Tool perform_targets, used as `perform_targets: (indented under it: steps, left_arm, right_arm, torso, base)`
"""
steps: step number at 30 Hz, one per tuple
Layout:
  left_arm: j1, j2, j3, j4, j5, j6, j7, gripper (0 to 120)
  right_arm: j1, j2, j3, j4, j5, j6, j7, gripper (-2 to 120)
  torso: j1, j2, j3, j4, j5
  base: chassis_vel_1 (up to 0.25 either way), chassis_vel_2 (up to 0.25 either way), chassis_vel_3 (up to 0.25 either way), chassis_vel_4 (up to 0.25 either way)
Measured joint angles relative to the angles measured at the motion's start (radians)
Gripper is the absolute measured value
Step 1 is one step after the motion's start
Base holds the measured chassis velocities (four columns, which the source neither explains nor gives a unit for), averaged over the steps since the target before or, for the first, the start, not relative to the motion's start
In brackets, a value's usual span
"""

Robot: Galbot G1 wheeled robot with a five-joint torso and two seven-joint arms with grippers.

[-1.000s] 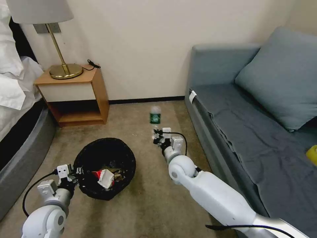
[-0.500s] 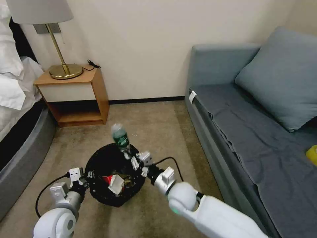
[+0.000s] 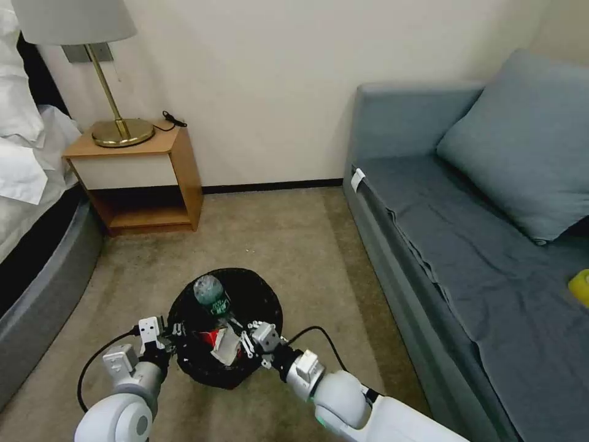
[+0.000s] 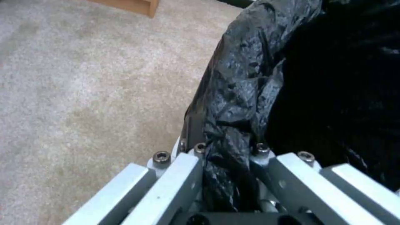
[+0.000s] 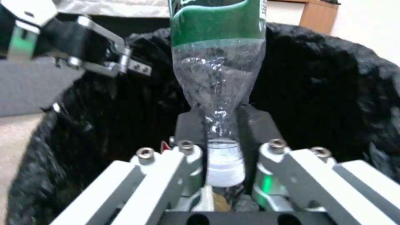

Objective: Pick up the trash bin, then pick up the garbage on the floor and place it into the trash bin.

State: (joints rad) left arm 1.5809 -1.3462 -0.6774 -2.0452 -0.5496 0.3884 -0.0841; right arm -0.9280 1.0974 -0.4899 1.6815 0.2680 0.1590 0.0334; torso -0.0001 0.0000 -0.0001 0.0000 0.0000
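Grey-white metal fingers of the left gripper [image 3: 161,332] pinch the near-left rim of the small round trash bin lined with crinkled black plastic [image 3: 261,294], closed on a fold of the liner, as the left wrist view shows. Just to the right, the right gripper [image 3: 238,331] reaches over the bin's near rim, its fingers opening around the neck of the small clear plastic bottle with a green label and white cap [image 3: 208,291]. The bottle points away from the gripper over the bin's mouth, its base toward the far rim. Beneath it inside the bin lie a red-and-white packet [image 3: 219,341] and some crumpled tan paper, so part of the garbage is already collected. No other litter shows on the beige carpet [image 3: 288,233] farther off, so the bottle looks like the last piece; what seems left is its drop into the bin. Far left stands a wooden nightstand [image 3: 144,178]; a grey sofa [image 3: 466,245] runs along the right.
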Motion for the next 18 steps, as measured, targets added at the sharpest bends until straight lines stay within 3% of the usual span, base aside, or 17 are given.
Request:
perform_targets:
  steps: [14, 16, 18]
  left_arm:
    - [0.006, -0.045, 0.015, -0.013, -0.002, 0.012, -0.01, 3]
    - [0.007, -0.05, 0.016, -0.014, -0.018, 0.02, -0.026, 3]
    - [0.003, -0.055, 0.018, -0.008, -0.071, 0.041, -0.078, 3]
  right_arm:
    - [-0.015, -0.104, 0.065, 0.099, -0.004, -0.014, -0.03, 65]
    - [-0.027, -0.118, 0.09, 0.125, -0.004, -0.014, -0.03, 74]
    - [-0.048, -0.132, 0.144, 0.159, -0.019, -0.007, -0.028, 85]
  torso:
    - [0.0, 0.0, 0.0, 0.0, 0.0]
    - [0.0, 0.0, 0.0, 0.0, 0.0001]
    - [0.0, 0.0, 0.0, 0.0, 0.0002]
  base:
    - [0.0, 0.0, 0.0, 0.0]
    - [0.0, 0.0, 0.0, 0.0]
    - [0.0, 0.0, 0.0, 0.0]
